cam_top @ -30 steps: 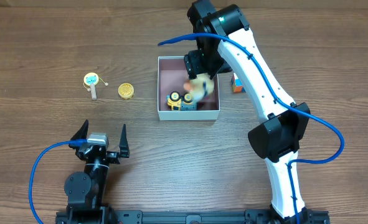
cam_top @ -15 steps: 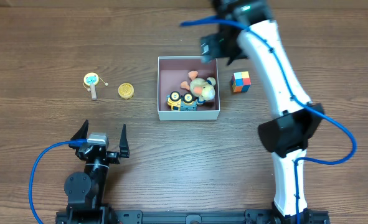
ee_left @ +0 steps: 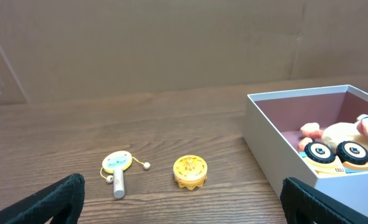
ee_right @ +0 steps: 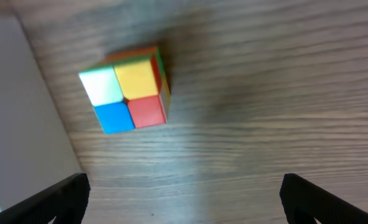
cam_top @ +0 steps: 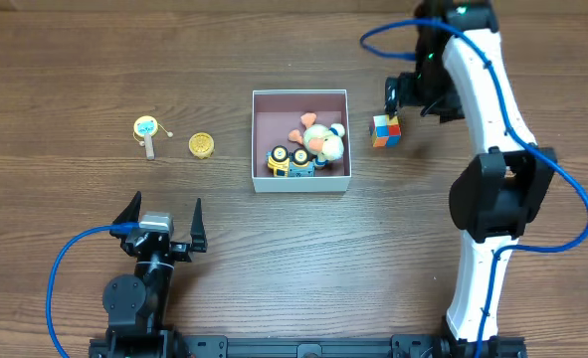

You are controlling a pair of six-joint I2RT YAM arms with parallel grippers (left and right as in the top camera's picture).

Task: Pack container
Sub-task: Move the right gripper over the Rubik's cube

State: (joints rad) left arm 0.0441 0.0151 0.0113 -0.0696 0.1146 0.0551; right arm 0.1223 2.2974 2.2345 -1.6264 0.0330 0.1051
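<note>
The container (cam_top: pixel 274 111), a white-walled square box with a mauve-pink inside, sits mid-table; its near wall (ee_left: pixel 294 134) also shows in the left wrist view. Inside lie a cream and orange plush toy (cam_top: pixel 322 139) and a yellow wheeled toy (cam_top: pixel 286 161). A multicoloured cube (cam_top: pixel 385 130) rests on the wood just right of the box, seen close in the right wrist view (ee_right: pixel 126 90). My right gripper (cam_top: pixel 410 96) hovers open and empty just beyond the cube (ee_right: pixel 184 199). My left gripper (cam_top: pixel 162 221) stands open and empty near the front left (ee_left: pixel 184 202).
A small drum rattle with a wooden handle (cam_top: pixel 146 130) and a yellow round toy (cam_top: pixel 202 145) lie on the table left of the box, also seen ahead of the left gripper, rattle (ee_left: pixel 117 167) and yellow toy (ee_left: pixel 190 171). Bare wood surrounds them.
My right arm has swung from over the container to the right, leaving the plush toy inside, and its jaws have opened wide. The left arm has not moved.
</note>
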